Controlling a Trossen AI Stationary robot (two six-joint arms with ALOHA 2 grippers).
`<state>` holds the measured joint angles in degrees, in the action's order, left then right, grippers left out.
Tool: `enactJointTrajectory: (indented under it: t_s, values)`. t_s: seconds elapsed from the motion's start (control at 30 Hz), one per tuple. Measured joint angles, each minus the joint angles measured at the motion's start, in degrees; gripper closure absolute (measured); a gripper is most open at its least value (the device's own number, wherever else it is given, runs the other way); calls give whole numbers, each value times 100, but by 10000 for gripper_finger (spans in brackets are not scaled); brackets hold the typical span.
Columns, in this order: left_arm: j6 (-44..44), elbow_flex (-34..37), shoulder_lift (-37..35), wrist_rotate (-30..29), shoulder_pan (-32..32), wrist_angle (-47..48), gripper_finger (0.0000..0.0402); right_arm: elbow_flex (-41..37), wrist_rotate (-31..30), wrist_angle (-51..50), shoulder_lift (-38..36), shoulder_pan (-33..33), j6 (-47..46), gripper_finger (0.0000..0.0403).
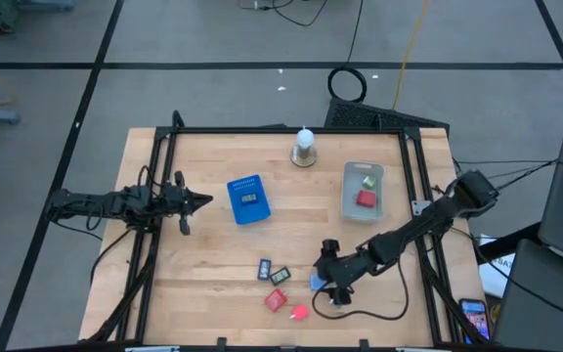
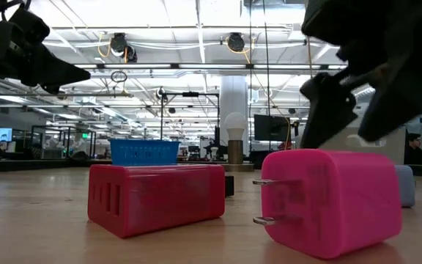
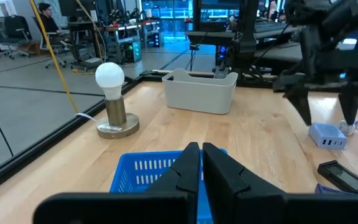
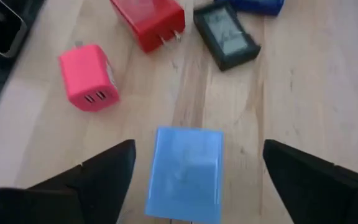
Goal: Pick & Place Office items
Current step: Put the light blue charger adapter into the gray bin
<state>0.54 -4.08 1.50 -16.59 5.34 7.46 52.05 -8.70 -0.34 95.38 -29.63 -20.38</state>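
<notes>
Small plug-like blocks lie near the table's near edge: a light blue one (image 4: 185, 171), a pink one (image 4: 87, 78), a red one (image 4: 148, 22) and a dark grey one (image 4: 225, 34). Another blue piece (image 1: 264, 268) lies beside the grey one. My right gripper (image 4: 197, 146) is open and hovers over the light blue block (image 1: 318, 283), one finger on each side, with a gap to both. My left gripper (image 3: 201, 155) is shut and waits at the table's left side (image 1: 198, 202), just short of the blue basket (image 3: 148, 171).
A grey bin (image 1: 363, 191) on the right holds a green and a red piece. The white bulb on its round base (image 1: 304, 147) stands near the far edge, and the blue basket (image 1: 248, 198) sits mid-table. A cable (image 1: 379, 315) loops near the right gripper.
</notes>
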Motion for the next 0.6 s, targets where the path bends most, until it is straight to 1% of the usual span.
enactJointTrajectory:
  t_s: [0.13,0.4,0.5,0.6]
  values:
    - [0,0,0,1,-2,0,378,0,126,13,302,0,2,46]
    - [-2,0,0,1,-2,0,378,-2,198,7,551,37,298,62]
    - [-4,0,0,0,-1,0,378,-2,309,9,561,112,374,77]
    - [-18,0,0,-1,0,0,378,-2,319,9,561,200,391,107]
